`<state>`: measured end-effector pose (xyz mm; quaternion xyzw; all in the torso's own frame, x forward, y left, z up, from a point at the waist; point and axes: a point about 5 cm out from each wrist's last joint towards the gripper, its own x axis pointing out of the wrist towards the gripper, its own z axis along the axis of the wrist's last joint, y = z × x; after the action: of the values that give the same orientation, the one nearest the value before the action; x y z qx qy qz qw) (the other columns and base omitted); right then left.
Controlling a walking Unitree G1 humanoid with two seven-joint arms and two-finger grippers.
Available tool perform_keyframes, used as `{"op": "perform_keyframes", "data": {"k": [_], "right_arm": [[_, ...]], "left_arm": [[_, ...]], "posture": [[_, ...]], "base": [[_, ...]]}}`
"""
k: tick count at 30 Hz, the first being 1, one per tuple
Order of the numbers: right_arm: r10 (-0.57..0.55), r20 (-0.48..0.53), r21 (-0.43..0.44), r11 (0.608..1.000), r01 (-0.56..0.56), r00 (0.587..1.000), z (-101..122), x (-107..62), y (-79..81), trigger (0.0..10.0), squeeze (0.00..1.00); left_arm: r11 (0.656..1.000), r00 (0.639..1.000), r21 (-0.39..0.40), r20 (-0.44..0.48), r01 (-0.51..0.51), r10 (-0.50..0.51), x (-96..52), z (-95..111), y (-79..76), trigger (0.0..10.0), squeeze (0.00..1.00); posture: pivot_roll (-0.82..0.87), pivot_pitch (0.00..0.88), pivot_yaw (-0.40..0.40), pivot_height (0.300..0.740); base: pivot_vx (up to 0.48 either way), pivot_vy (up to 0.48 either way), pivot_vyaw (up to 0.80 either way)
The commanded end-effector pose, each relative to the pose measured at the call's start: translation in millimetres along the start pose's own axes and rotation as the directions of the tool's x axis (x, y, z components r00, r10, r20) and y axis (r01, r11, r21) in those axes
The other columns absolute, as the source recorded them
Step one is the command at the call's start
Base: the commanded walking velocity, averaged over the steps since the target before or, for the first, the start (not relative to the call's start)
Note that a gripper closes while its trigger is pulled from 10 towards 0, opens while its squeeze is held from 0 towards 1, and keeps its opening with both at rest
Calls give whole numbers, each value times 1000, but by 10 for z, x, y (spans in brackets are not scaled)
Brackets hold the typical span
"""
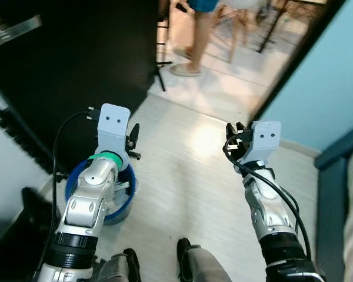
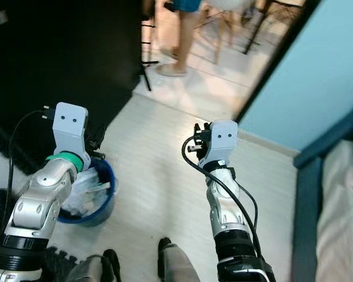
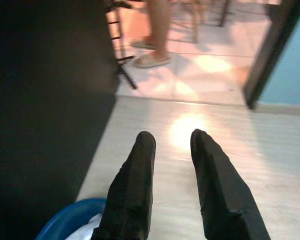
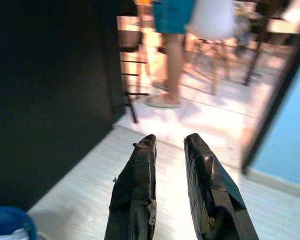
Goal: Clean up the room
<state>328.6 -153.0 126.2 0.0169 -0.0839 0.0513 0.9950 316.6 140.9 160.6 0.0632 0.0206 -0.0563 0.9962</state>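
A blue bucket (image 2: pixel 100 207) with crumpled white waste (image 2: pixel 85 191) in it stands on the pale floor at my left, partly under my left arm. My left gripper (image 3: pixel 171 142) is raised just above and beyond the bucket, open, with nothing between its fingers (image 3: pixel 132 190). My right gripper (image 4: pixel 169 142) hangs over bare floor at the right, open and holding nothing, its fingers (image 4: pixel 205 185) aimed at the doorway.
A black wall or cabinet (image 1: pixel 76 64) runs along the left. Ahead, a doorway opens onto a tiled room where a person (image 4: pixel 172 50) stands by chairs (image 4: pixel 212 30). A light blue wall (image 1: pixel 329 76) and a dark blue bed frame (image 2: pixel 303 200) are at the right.
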Motion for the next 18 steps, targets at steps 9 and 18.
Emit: {"op": "perform_keyframes", "data": {"k": [9,18], "right_arm": [[-16,-22,13,1000,16,1000,-44,-44,-24,10000,0],[-16,-24,12,1000,17,1000,-47,-50,-23,10000,0]], "left_arm": [[1000,1000,11,-10,7,-7,0,-46,-22,10000,0],[1000,1000,17,-8,12,-12,-2,-49,-34,10000,0]], "posture": [[-3,116,18,737],[-4,118,18,737]], "base": [[0,0,-783],[0,0,-782]]}}
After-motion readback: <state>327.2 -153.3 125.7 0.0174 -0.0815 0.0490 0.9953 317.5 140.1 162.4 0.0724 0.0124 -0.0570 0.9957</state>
